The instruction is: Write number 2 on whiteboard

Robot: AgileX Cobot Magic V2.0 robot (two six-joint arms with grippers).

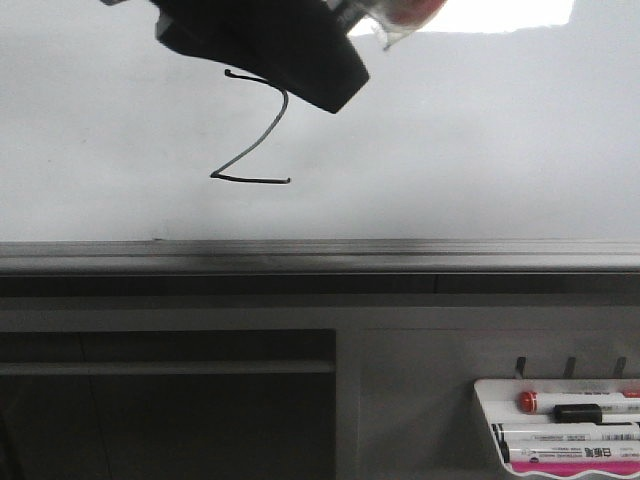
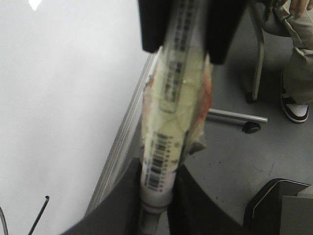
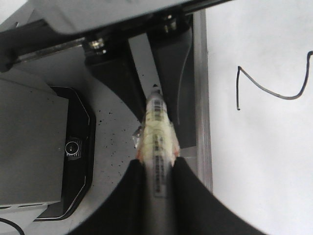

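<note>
The number 2 [image 1: 255, 130] is drawn in thin black line on the whiteboard [image 1: 450, 130]; a black gripper body [image 1: 270, 50] is just above its curved top, and I cannot tell which arm's it is. In the left wrist view my left gripper [image 2: 156, 166] is shut on the end of a taped white marker [image 2: 173, 103], and my right gripper [image 2: 188, 44] clamps its other end. In the right wrist view my right gripper [image 3: 156, 164] is shut on the marker [image 3: 157, 132], whose far end sits between the left gripper's dark fingers [image 3: 117, 78]. The 2 [image 3: 274, 88] shows beside it.
The board's grey metal rail [image 1: 320, 250] runs along its lower edge. A small white tray [image 1: 487, 405] with several markers hangs at the lower right. A chair leg [image 2: 259, 54] and a person's shoe [image 2: 296, 110] stand on the floor. A black device [image 3: 73, 147] lies below.
</note>
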